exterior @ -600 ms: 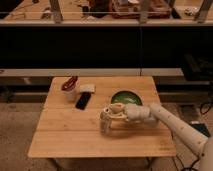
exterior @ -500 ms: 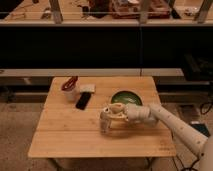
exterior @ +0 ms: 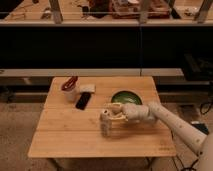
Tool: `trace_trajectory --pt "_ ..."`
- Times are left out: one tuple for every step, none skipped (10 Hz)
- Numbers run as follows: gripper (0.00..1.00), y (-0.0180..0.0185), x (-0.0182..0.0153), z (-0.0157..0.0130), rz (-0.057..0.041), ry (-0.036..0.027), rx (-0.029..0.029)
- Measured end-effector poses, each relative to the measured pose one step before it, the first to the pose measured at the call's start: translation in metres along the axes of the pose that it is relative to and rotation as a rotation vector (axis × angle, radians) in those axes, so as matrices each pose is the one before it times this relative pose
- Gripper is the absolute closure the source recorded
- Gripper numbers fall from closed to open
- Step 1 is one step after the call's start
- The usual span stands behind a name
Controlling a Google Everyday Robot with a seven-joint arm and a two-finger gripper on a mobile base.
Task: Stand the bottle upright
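Note:
A pale bottle [exterior: 105, 127] is at the middle of the wooden table [exterior: 65, 140], and it looks roughly upright with its base on or just above the wood. My gripper [exterior: 110, 116] reaches in from the right on its white arm [exterior: 165, 119] and sits right at the bottle's upper part, touching or overlapping it. The bottle's top is visible just left of the gripper fingers.
A green bowl [exterior: 125, 96] sits just behind the gripper. A flat black object [exterior: 83, 100], a white cup with something red in it [exterior: 69, 90] and a small white packet [exterior: 87, 88] lie at the back left. A dark shelf wall stands behind the table.

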Motion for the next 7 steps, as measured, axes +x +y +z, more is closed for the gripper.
trace_trajectory --pt "0.20 0.00036 -0.00003 -0.00007 -0.00112 0.00115 -0.00288" --pt "0.20 0.00073 -0.00058 0.00059 -0.00545 0.00853 -0.00825" --pt "0.20 0.00114 -0.00064 -0.00052 -0.00540 0.01672 -0.00711" --pt "0.20 0.00092 -0.00111 -0.00122 -0.00511 0.01734 -0.00437" --pt "0.20 0.00145 -0.00247 -0.00342 -0.00345 0.03910 -0.00984" --pt "0.20 0.00015 -0.00365 -0.00239 -0.00004 0.04357 -0.00887" --pt "0.20 0.00094 -0.00247 -0.00365 0.00443 0.05389 -0.01185"
